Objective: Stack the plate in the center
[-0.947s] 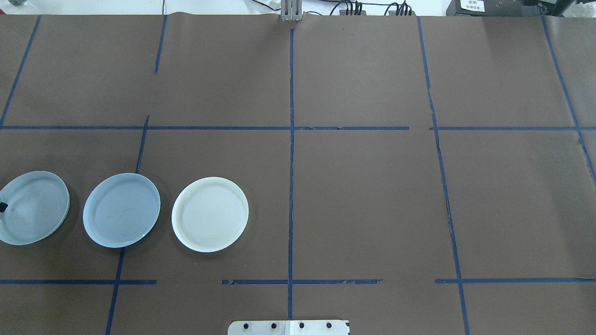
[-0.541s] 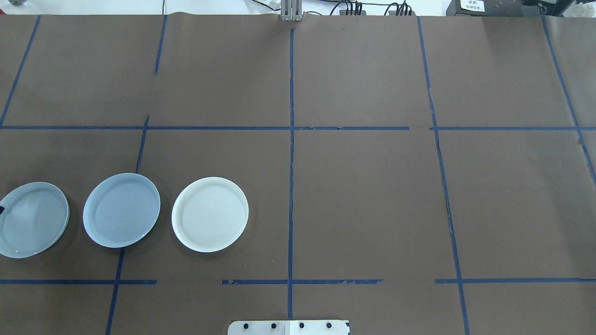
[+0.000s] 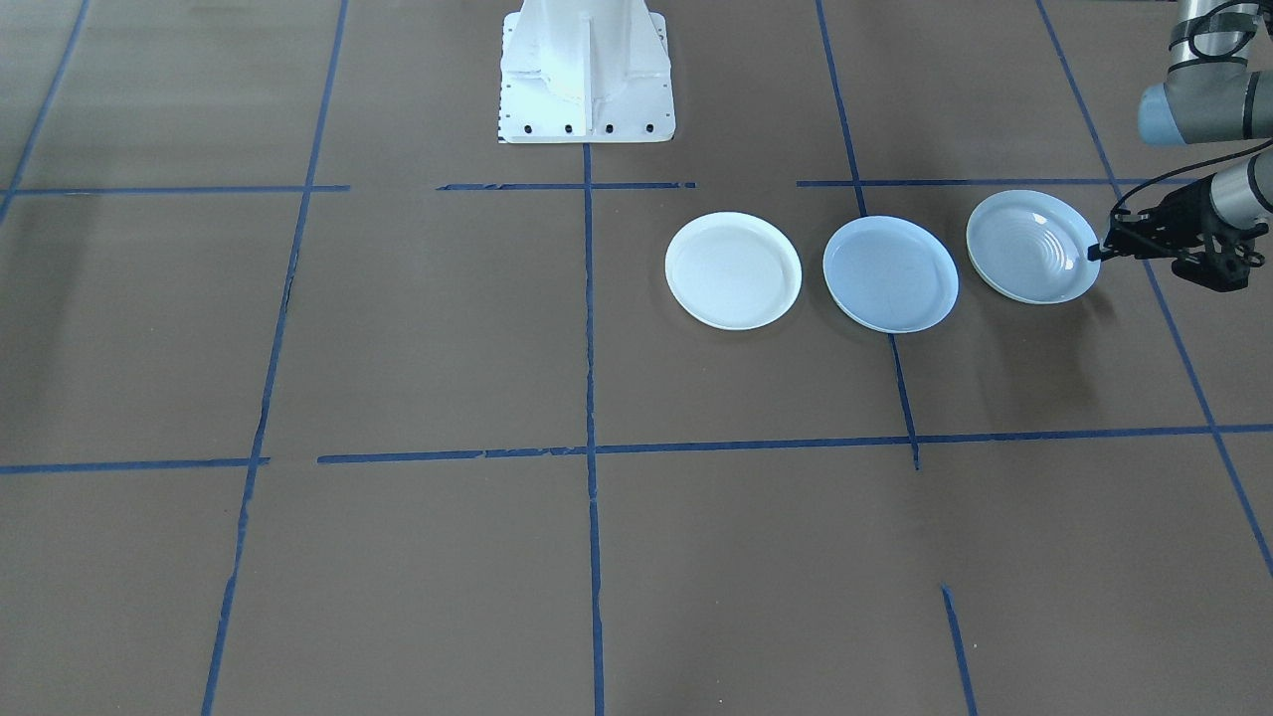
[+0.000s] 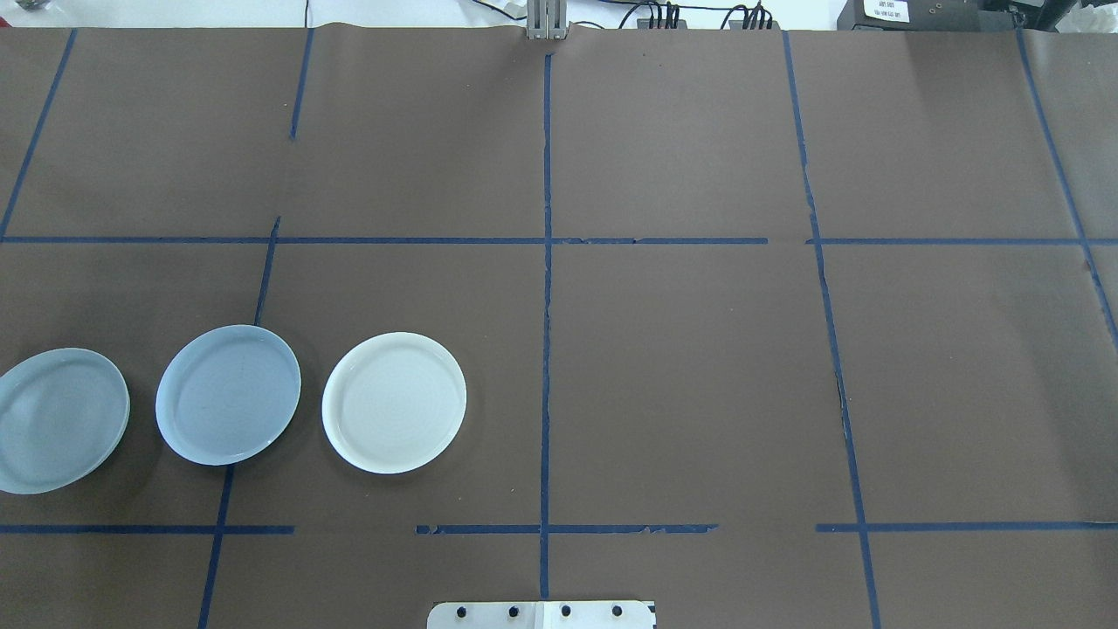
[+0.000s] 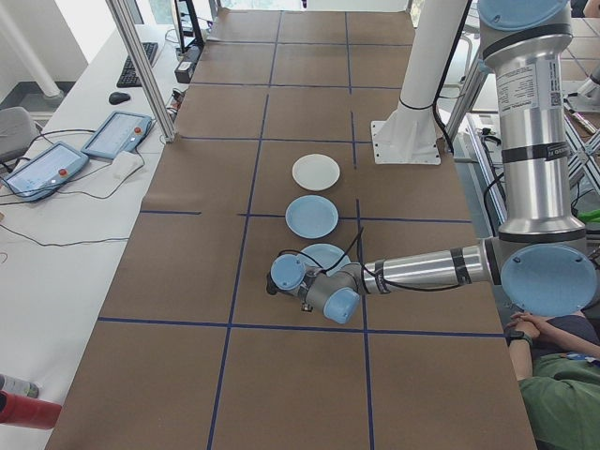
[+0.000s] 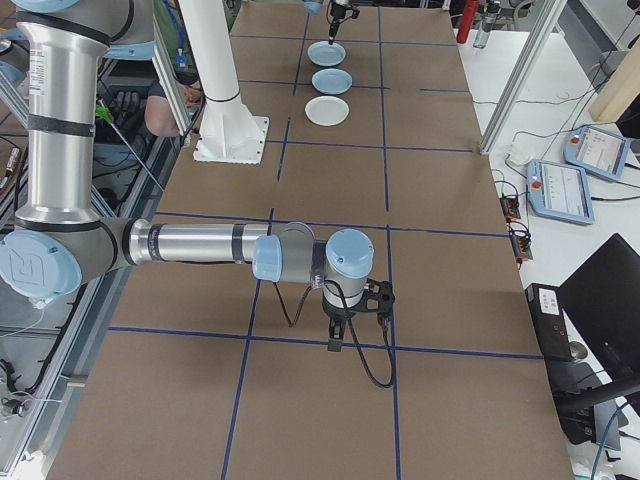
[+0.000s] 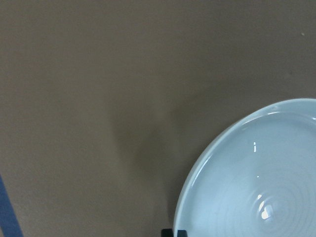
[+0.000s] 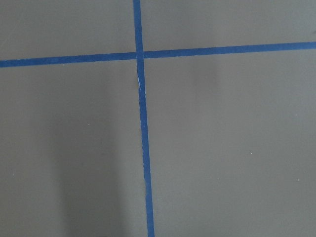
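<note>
My left gripper pinches the ringed plate by its rim — tilted, beside the center plate; my right gripper's state I can't tell.

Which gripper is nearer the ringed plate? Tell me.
Left. The left gripper sits at the ringed plate rim; the right gripper hangs over bare table far down the other end.
</note>
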Available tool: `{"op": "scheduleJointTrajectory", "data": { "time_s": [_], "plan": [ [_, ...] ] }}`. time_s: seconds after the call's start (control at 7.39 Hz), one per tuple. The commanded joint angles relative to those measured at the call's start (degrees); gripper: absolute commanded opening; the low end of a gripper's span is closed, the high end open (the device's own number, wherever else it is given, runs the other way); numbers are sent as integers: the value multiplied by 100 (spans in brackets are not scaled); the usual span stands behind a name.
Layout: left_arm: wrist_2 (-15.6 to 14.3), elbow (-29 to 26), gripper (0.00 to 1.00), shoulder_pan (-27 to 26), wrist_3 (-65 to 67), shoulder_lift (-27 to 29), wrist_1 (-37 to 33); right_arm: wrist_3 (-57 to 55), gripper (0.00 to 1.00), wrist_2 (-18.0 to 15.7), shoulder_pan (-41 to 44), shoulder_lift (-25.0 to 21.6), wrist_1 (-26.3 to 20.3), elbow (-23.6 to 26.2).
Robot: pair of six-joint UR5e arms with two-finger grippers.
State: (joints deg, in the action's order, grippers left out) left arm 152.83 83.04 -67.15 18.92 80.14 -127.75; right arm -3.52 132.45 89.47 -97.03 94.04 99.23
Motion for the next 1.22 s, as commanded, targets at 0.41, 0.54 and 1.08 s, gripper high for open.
{"op": "scheduleJointTrajectory", "data": {
  "time_s": [0.41,0.54,1.08],
  "plan": [
    [-538,1134,0,-247,1625,141,119,0,100,0,0,0,0,0],
    [-631,1188,0,-37,2006,142,-125,0,100,0,0,0,0,0],
    [-1008,1171,0,1183,3791,309,-1031,0,100,0,0,0,0,0]
  ]
}}
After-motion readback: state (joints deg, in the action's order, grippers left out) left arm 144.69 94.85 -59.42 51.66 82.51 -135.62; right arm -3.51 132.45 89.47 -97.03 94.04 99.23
